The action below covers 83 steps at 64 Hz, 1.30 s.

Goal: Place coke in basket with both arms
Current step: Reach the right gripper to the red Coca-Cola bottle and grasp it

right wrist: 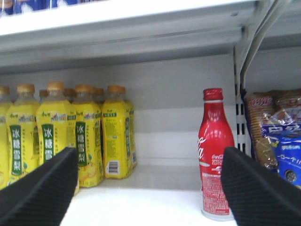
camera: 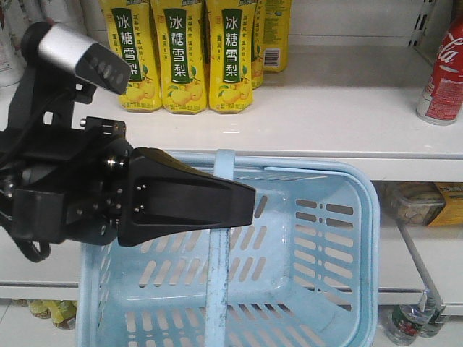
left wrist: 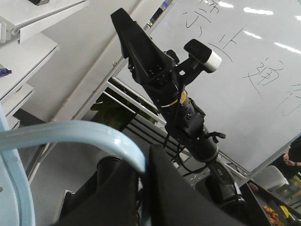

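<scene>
Your left gripper (camera: 247, 204) lies across the front view from 9 o'clock, its fingers (left wrist: 115, 200) pinched tight on the raised handle (camera: 217, 289) of the basket (camera: 370, 217), whose far rim shows just under the front edge of the shelf (camera: 325, 108). The coke (camera: 443, 72) stands upright on that shelf at 2 o'clock, cut by the frame edge, with a wide stretch of white board between it and the yellow bottles (camera: 181, 58) at 12. Your right gripper (right wrist: 149, 160) faces the shelf, spread wide and holding nothing. In its wrist view the coke stands at 3 o'clock, just inside the right finger (right wrist: 258, 188), which overlaps the bottle's lower edge; you can't tell whether they touch. A slotted upright (right wrist: 237, 117) and biscuit packets (right wrist: 273, 122) crowd the far side of the bottle, while back wall shows between the cap and the upper shelf (right wrist: 141, 37).
</scene>
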{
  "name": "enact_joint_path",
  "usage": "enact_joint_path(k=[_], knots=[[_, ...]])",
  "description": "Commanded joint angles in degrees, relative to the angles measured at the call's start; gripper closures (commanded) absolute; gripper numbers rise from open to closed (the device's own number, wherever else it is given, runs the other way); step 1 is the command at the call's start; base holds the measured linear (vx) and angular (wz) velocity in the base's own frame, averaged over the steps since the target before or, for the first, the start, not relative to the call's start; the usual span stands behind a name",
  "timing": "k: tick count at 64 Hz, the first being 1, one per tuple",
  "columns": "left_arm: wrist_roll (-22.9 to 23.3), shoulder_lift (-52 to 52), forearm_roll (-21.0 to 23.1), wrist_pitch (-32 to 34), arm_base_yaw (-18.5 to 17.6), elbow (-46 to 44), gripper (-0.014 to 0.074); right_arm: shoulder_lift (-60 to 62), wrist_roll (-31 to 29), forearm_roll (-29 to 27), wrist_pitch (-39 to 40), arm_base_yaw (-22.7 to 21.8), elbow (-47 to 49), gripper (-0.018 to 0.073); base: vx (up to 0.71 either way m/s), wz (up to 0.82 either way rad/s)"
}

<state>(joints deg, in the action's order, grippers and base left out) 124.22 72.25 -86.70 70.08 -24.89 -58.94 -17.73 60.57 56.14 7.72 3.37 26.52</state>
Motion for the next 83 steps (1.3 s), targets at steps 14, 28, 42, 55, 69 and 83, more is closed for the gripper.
enact_joint_path(k=[14, 28, 42, 55, 69, 83], knots=[[-0.3, -1.9, 5.8, 5.7, -0.2, -1.5, 0.0603, -14.2, -4.1, 0.7, -4.0, -0.4, 12.0, -0.0062, 0.0, 0.0], [-0.3, -1.9, 5.8, 5.7, -0.2, -1.5, 0.0603, -26.2, -5.3, 0.7, -7.7, -0.4, 21.3, -0.0054, 0.0, 0.0], [-0.3, -1.9, 5.8, 5.7, -0.2, -1.5, 0.0603, -36.0, -5.3, 2.3, -9.6, -0.4, 28.2, -0.0043, 0.0, 0.0], [-0.3, -1.9, 5.8, 5.7, -0.2, -1.5, 0.0603, -43.7, -5.2, 4.5, -14.0, -0.5, 34.4, -0.0034, 0.0, 0.0], [-0.3, -1.9, 5.8, 5.7, -0.2, -1.5, 0.0603, -50.2, -4.6, 5.2, -16.6, -0.5, 41.7, -0.0034, 0.0, 0.0], [-0.3, -1.9, 5.8, 5.7, -0.2, -1.5, 0.0603, -55.3, -4.2, 5.1, -17.0, -0.5, 47.1, -0.0001, 0.0, 0.0]])
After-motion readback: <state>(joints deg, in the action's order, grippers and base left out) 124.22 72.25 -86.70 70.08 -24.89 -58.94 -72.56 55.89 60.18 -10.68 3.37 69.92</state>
